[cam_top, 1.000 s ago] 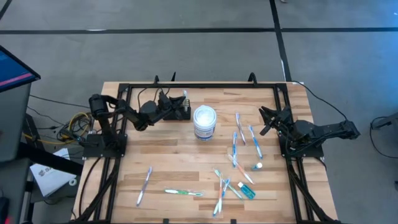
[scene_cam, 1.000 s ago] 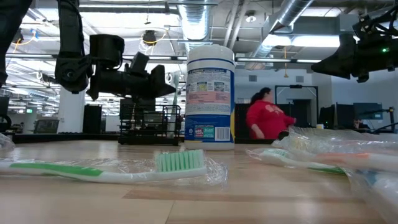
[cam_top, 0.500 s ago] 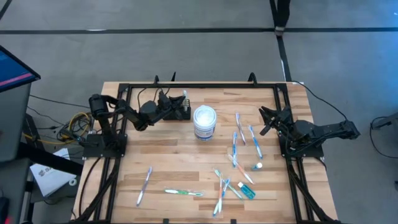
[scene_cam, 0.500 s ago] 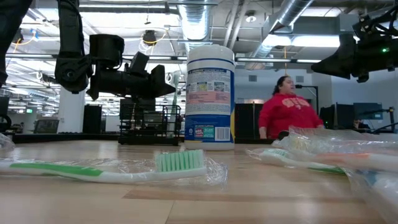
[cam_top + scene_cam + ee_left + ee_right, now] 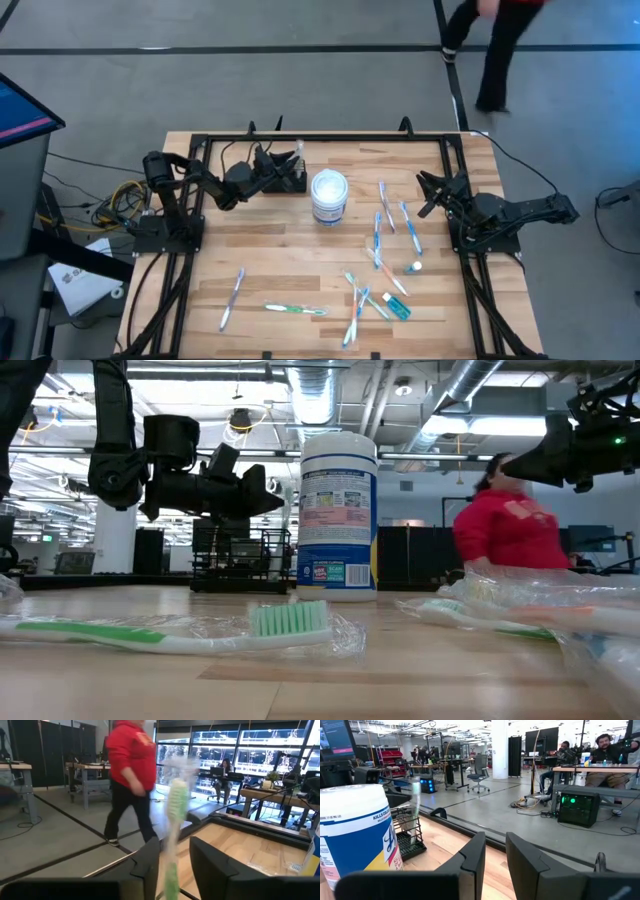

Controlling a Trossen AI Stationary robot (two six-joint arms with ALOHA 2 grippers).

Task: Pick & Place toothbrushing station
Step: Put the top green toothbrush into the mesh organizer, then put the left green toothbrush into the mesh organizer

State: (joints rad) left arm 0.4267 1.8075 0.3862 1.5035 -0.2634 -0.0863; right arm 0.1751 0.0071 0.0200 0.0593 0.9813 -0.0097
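Note:
The toothbrushing station, a low black wire-mesh rack (image 5: 291,180), stands at the far left-centre of the table, beside a round white tub (image 5: 329,196). It also shows in the low view (image 5: 240,563) and the right wrist view (image 5: 411,839). My left gripper (image 5: 276,168) hovers just above the rack, opening around a green toothbrush in a clear wrapper (image 5: 175,815). My right gripper (image 5: 428,194) waits above the table's right side, empty, its fingers a little apart (image 5: 495,865). My left gripper holds its two fingers apart around the wrapped toothbrush's handle (image 5: 171,870), letting it go, coming roughly level from the table's left. The brush stands upright, bristle head (image 5: 176,800) up, its lower end resting in the rack.
Several wrapped toothbrushes lie on the table's near and right parts (image 5: 295,310) (image 5: 232,297) (image 5: 385,215), with a small blue tube (image 5: 398,307). A black frame rail (image 5: 320,137) runs along the far edge. A person in red (image 5: 510,525) moves beyond the far edge.
My left gripper has begun to open; otherwise neither arm nor any thing on the table has moved. A person in red has walked past beyond the table's far edge.

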